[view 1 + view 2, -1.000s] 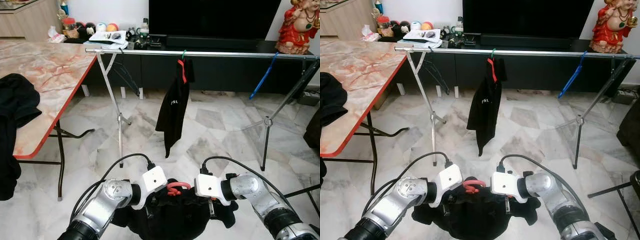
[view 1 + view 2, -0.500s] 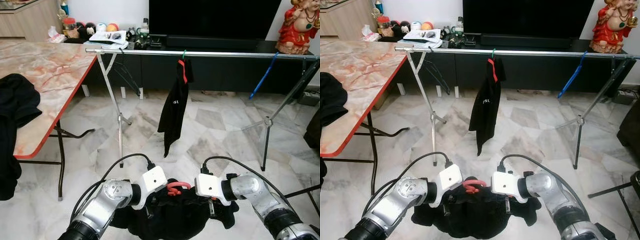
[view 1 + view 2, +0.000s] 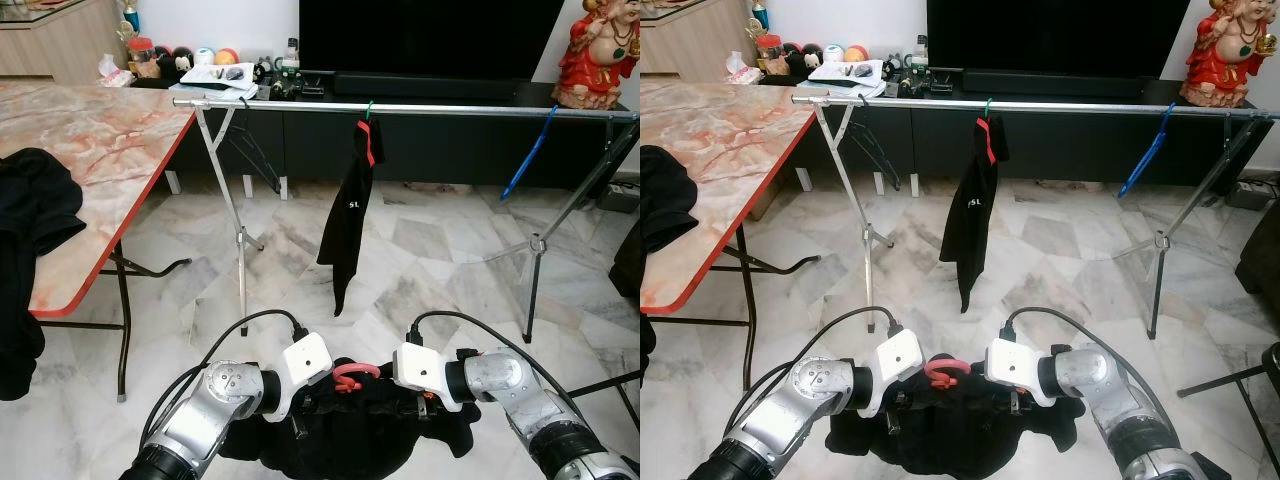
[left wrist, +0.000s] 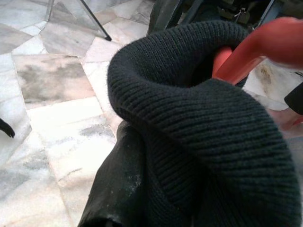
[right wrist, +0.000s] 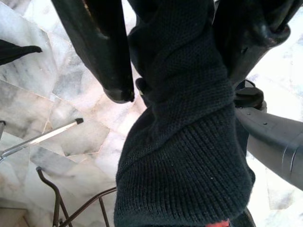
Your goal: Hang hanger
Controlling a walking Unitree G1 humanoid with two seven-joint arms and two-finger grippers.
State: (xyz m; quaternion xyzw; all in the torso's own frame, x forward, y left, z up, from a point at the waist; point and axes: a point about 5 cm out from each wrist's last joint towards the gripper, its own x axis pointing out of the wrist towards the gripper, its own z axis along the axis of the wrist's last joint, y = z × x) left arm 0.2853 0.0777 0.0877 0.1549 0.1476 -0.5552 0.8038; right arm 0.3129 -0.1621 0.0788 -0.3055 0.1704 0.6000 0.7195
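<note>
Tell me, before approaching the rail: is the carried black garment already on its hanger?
Yes: the red hanger hook pokes from the black knit garment, gripped by the left gripper.

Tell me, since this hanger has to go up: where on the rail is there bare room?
The rail is bare between the hanging black garment and the blue hanger, and between the garment and the black hanger at the left leg. The left gripper holds the black sweater with its red hanger.

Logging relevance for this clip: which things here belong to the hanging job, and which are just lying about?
Job: red hanger inside black sweater, held by left gripper; rail.

Lying about: hung black garment, blue hanger, table, statue.
</note>
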